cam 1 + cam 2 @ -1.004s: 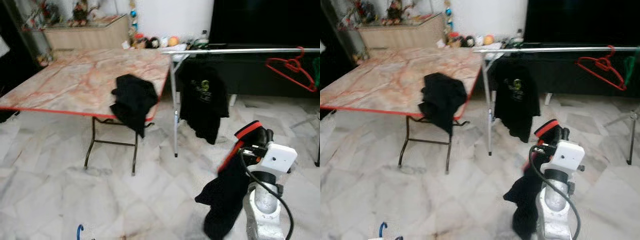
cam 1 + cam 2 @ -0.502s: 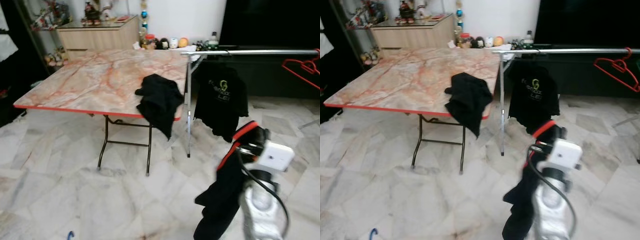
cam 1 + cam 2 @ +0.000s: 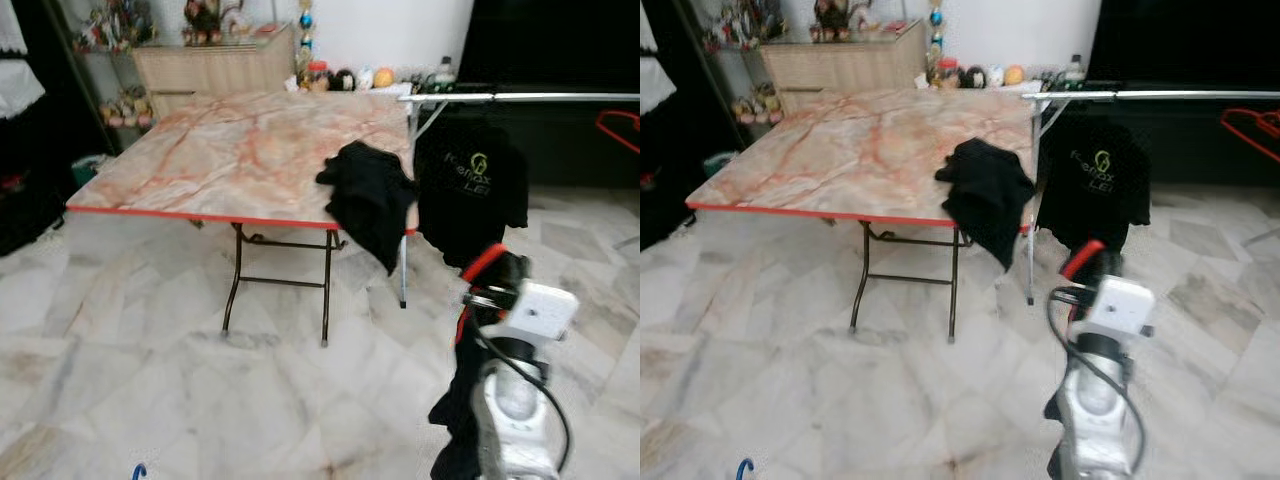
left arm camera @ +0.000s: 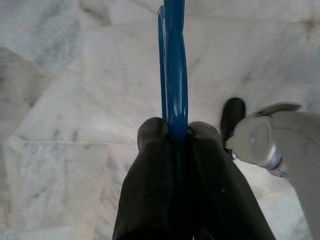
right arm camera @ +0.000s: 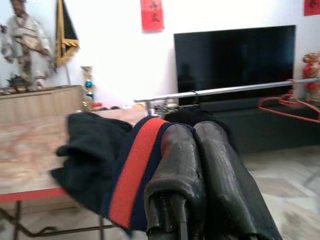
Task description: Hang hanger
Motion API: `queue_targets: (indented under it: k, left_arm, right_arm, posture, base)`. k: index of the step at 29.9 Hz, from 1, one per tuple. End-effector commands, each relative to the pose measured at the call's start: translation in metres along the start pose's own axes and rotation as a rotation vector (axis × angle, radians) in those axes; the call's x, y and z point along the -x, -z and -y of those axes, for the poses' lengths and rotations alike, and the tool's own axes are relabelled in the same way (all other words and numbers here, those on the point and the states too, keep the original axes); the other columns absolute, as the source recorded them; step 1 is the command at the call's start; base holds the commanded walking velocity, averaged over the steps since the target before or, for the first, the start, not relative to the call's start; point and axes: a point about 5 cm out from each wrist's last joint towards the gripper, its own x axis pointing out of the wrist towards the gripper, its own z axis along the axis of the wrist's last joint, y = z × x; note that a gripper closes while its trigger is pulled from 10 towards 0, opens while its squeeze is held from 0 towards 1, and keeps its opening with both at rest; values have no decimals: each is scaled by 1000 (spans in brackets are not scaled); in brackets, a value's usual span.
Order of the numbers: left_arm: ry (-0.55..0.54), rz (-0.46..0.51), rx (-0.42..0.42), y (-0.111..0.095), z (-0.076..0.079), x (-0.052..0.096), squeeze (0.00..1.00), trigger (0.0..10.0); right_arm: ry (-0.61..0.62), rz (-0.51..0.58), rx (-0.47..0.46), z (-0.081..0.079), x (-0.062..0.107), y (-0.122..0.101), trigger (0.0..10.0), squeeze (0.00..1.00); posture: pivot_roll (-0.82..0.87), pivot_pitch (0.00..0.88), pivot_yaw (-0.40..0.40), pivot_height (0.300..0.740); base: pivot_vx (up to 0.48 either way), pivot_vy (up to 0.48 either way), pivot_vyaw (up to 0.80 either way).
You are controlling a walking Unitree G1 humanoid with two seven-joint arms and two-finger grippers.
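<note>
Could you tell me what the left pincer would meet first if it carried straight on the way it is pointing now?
Most likely the marble floor. The left pincer, shut on the blue hanger, points down at the tiles, and nothing else lies ahead of the hanger in its wrist view. How far off the floor is cannot be judged.

Red hanger [image 3: 620, 130] cut by edge

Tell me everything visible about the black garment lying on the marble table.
The black garment is soft dark cloth, bunched in a crumpled heap with no print showing. It sits on the table at its near corner closest to the rack. Part of it spills over the red edge and hangs down beside the table leg. No tool touches it.
</note>
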Motion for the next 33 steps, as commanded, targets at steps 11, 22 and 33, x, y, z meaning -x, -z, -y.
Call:
queue_targets:
  k: [11, 22, 33]
  left_arm:
    - [-8, -2, 2, 2, 4, 0, 0, 10000]
    - [-3, 5, 16, 2, 6, 0, 0, 10000]
    - [21, -6, 17, 3, 25, -2, 0, 10000]
  right_arm:
    - [8, 42, 11, 5, -4, -8, 10000, 0]
    - [4, 49, 14, 5, -7, -10, 10000, 0]
    - [-13, 55, 24, 2, -8, -11, 10000, 0]
  posture:
    - [8, 40, 87, 740]
    - [13, 52, 80, 740]
    - [13, 54, 79, 740]
  base:
    - [0, 303, 0]
    - [0, 0, 0]
    - [0, 0, 0]
